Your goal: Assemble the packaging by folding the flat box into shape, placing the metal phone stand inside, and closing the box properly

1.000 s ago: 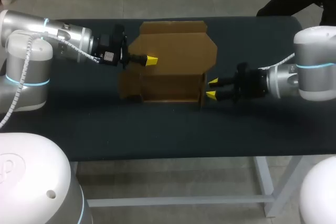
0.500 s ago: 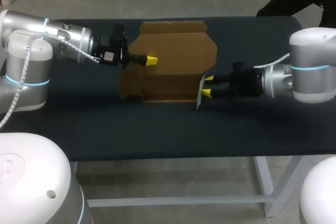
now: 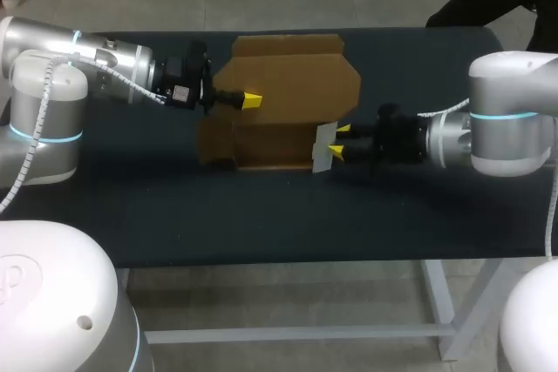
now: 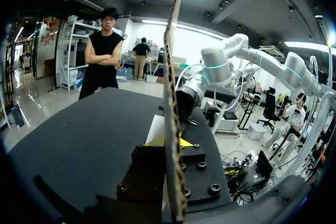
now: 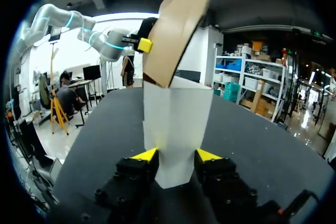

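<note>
A brown cardboard box (image 3: 288,93) stands half folded at the middle of the dark table, its tall back panel upright. My left gripper (image 3: 251,100) is shut on that panel's left edge; in the left wrist view the panel (image 4: 170,103) runs edge-on between its yellow tips. My right gripper (image 3: 342,141) is open, with its tips pressed against the box's right side flap (image 3: 323,147), which is swung inward and shows its white outer face. In the right wrist view this flap (image 5: 176,124) stands right ahead of the gripper (image 5: 176,156). No phone stand shows in any view.
The dark table (image 3: 131,206) has bare room in front of the box and at both sides. A small brown flap (image 3: 214,141) sticks out at the box's left front corner.
My right gripper has moved left against the box and pushed the right side flap inward, so its white face now shows. The left arm has kept still.
</note>
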You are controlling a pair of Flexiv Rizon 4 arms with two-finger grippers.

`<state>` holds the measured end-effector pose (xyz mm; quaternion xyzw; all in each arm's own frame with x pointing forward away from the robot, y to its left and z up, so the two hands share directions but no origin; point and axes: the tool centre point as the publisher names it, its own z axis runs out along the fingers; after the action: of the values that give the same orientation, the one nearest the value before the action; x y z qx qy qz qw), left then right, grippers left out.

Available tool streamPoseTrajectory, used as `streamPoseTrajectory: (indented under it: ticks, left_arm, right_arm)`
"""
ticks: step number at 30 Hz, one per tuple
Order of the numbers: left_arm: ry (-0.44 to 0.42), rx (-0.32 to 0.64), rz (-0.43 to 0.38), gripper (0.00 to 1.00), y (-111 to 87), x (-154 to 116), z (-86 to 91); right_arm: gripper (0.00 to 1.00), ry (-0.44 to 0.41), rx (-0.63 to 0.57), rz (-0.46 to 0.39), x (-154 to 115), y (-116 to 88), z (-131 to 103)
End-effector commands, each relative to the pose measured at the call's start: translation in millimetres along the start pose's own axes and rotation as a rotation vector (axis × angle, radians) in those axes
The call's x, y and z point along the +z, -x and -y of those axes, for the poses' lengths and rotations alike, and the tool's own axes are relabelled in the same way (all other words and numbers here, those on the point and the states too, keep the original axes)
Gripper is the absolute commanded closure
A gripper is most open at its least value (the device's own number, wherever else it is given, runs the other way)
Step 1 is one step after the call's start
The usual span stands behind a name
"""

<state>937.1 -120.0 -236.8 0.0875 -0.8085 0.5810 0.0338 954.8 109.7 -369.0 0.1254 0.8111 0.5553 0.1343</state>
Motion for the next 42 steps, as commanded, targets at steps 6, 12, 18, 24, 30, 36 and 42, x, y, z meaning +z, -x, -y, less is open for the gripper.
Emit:
streamPoseTrajectory:
  ticks: [6,12,18,24,30,36,42]
  left_arm:
    - [0.004,0.000,0.000,1.00,-0.1,1,-3.9]
    - [0.004,0.000,0.000,1.00,-0.1,1,-3.9]
    - [0.004,0.000,0.000,1.00,-0.1,1,-3.9]
    - [0.004,0.000,0.000,1.00,-0.1,1,-3.9]
    - [0.004,0.000,0.000,1.00,-0.1,1,-3.9]
    - [0.004,0.000,0.000,1.00,-0.1,1,-3.9]
    - [0.004,0.000,0.000,1.00,-0.1,1,-3.9]
  right_arm:
    - [0.50,0.018,0.001,0.076,4,-8,-1]
    - [0.50,0.030,0.011,0.131,5,-13,-3]
    - [0.50,0.049,0.033,0.214,7,-13,-5]
    - [0.51,0.061,0.055,0.281,11,-11,-6]
    - [0.51,0.070,0.075,0.327,13,-10,-7]
    - [0.51,0.078,0.083,0.360,13,-9,-11]
    - [0.53,0.093,0.105,0.400,13,-7,-12]
